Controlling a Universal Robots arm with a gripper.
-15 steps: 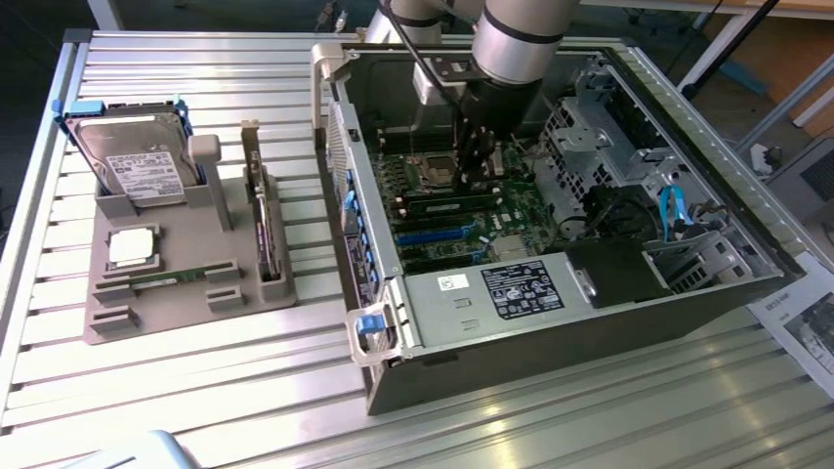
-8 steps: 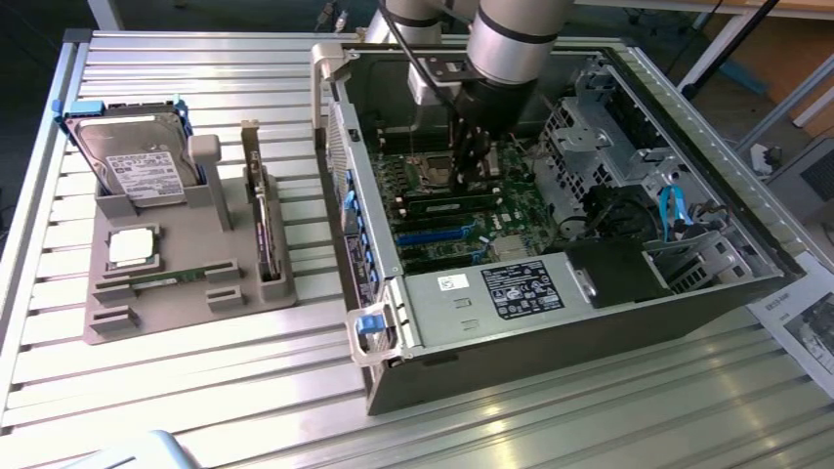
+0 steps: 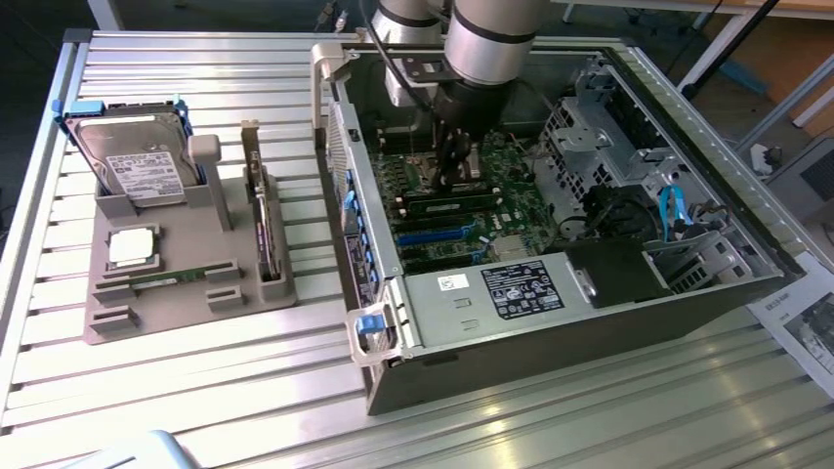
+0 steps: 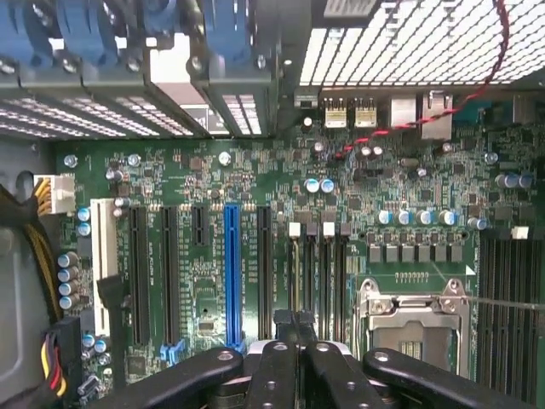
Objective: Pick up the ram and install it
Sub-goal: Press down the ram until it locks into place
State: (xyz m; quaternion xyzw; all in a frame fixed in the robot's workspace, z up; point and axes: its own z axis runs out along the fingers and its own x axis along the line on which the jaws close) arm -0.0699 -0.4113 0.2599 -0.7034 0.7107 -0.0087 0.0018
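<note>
My gripper [image 3: 456,184] is inside the open computer case [image 3: 729,293], low over the motherboard [image 4: 196,170]. Its two fingers [image 4: 274,362] are pressed together, shut, with nothing visible between them. The tips [image 4: 295,324] sit at the end of the row of narrow black memory slots [image 4: 317,273], beside the silver processor socket [image 4: 413,319]. I cannot tell whether a strip sits in the slot under the tips. One ram [image 3: 170,279], a thin green strip, stands on its long edge in the grey tray [image 3: 195,244] at the exterior view's left, far from the gripper.
The tray also holds a hard drive [image 3: 137,166], a square silver processor chip [image 3: 131,246] and a dark upright expansion card [image 3: 265,230]. Long expansion slots, one of them blue [image 4: 231,273], run beside the memory slots. Drive cages [image 3: 612,147] and blue cables [image 3: 671,210] crowd the case's right side.
</note>
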